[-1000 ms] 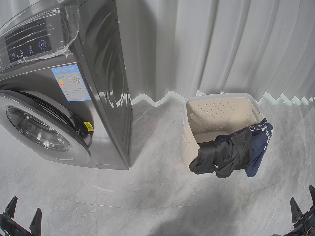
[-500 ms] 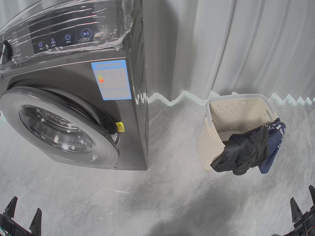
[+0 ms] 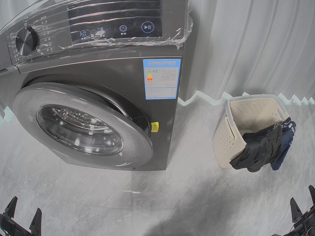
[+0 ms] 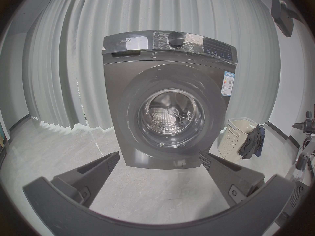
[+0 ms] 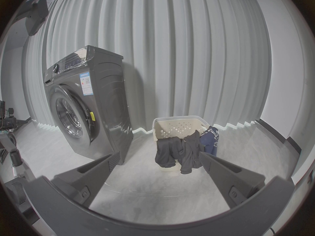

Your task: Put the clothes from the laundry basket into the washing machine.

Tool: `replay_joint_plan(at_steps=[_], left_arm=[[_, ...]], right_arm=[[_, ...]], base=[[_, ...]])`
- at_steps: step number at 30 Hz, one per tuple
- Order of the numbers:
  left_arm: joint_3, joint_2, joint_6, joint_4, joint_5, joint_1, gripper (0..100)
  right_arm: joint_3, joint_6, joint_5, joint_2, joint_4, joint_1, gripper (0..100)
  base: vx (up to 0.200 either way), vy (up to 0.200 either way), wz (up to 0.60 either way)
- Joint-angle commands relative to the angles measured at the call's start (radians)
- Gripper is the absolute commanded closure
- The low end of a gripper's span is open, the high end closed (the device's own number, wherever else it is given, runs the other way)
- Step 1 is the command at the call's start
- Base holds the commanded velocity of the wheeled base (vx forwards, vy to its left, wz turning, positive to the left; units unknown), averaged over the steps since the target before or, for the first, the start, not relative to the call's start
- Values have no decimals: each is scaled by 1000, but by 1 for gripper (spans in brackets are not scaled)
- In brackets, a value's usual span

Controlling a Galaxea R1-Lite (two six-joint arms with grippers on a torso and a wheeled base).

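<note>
The grey washing machine (image 3: 108,82) stands ahead on the left, its round glass door (image 3: 80,128) over the drum opening. To its right on the floor sits the cream laundry basket (image 3: 224,141). A black garment (image 3: 261,148) and a navy garment (image 3: 288,141) hang over the basket's near right rim. My left gripper (image 3: 24,210) is low at the near left, open and holding nothing. My right gripper (image 3: 302,199) is low at the near right, also open and holding nothing. Both are well short of the basket and the machine.
White pleated curtains (image 3: 249,36) hang behind the machine and basket. Grey marble floor (image 3: 183,194) lies bare between me and both. Clear film covers the machine's control panel (image 3: 115,20). A stand with gear (image 4: 305,141) is off to one side.
The whole head view has shifted: the camera turned left, so the machine and basket sit further right in the picture. Both grippers keep their places, still open.
</note>
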Motion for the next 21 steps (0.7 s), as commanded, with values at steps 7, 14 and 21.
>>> replay_joint_plan(at_steps=[7,14,21], left_arm=[[15,-17,-1,0,0,-2,0],[15,-17,-1,0,0,-2,0],[15,-17,-1,0,0,0,0]], right_arm=[[18,0,0,-18,0,0,0],[18,0,0,-18,0,0,0],[18,0,0,-18,0,0,0]], base=[[0,200,0],[0,200,0],[0,29,0]])
